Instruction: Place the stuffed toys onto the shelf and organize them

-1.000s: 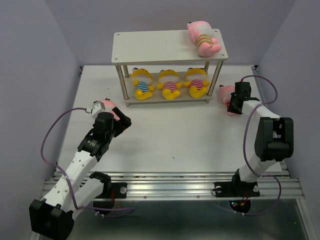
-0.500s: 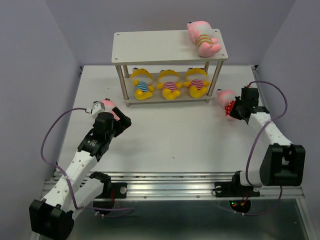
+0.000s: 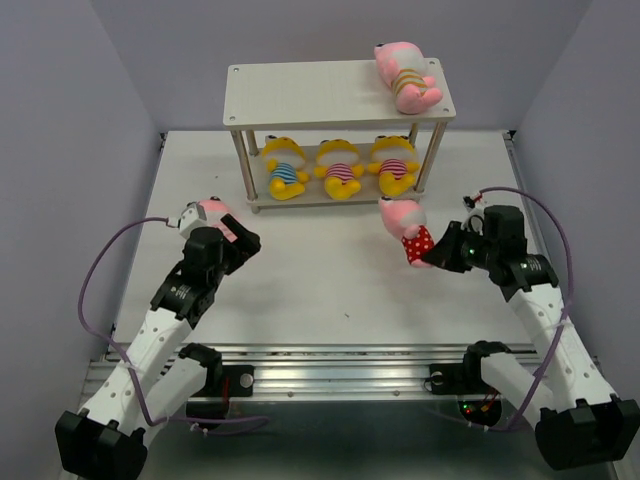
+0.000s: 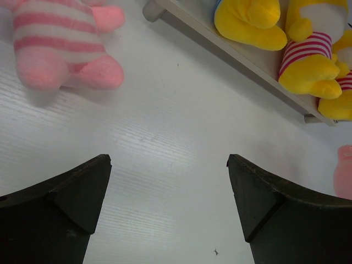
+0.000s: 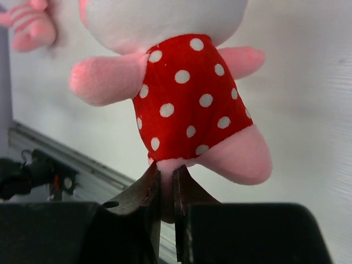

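The shelf (image 3: 330,95) has three yellow toys (image 3: 340,168) in a row on its bottom board. One pink toy (image 3: 407,78) lies at the right end of its top board. The right gripper (image 3: 437,255) pinches the bottom of the red polka-dot toy (image 3: 408,232) in front of the shelf. The left gripper (image 3: 240,240) has its fingers spread wide over the table (image 3: 330,290), near a pink striped toy (image 3: 212,211) lying there.

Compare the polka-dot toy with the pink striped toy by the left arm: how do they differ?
The polka-dot toy wears red with white dots; the striped toy has pink and white bands. The polka-dot toy is pinched by the right fingers; the striped toy lies free on the table. Both are pink plush.
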Robot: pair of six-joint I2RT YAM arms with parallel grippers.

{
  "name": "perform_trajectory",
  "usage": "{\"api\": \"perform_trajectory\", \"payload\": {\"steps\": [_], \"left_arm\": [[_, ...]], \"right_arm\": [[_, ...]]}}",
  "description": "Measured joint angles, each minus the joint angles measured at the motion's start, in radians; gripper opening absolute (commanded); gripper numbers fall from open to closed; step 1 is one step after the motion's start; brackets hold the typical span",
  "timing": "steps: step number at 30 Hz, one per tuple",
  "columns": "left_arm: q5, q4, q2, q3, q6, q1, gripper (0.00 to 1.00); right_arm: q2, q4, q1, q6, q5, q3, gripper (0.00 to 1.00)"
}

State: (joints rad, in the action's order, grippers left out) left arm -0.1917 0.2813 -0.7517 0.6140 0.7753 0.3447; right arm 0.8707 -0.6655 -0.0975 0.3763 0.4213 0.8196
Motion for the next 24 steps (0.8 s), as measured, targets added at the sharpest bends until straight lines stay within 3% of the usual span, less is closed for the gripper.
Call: {"api": "perform_trajectory", "payload": {"steps": [6, 12, 17, 24], "left_arm": [[-0.002, 0.003, 0.003, 0.0, 0.0, 0.0, 0.99], [-0.004, 0.008, 0.003, 0.0, 0.0, 0.0, 0.99], [-0.004, 0.008, 0.003, 0.0, 0.0, 0.0, 0.99], [-0.004, 0.01, 0.003, 0.0, 0.0, 0.0, 0.99]], "right_arm": [[0.036, 0.003, -0.212, 0.034, 0.119, 0.063, 0.01], [0.15, 0.053, -0.325, 0.04, 0.148, 0.304, 0.01], [0.257, 0.132, -0.355, 0.058, 0.069, 0.52, 0.01], [0.425, 0.19, -0.455, 0.146, -0.227, 0.715, 0.01]]}}
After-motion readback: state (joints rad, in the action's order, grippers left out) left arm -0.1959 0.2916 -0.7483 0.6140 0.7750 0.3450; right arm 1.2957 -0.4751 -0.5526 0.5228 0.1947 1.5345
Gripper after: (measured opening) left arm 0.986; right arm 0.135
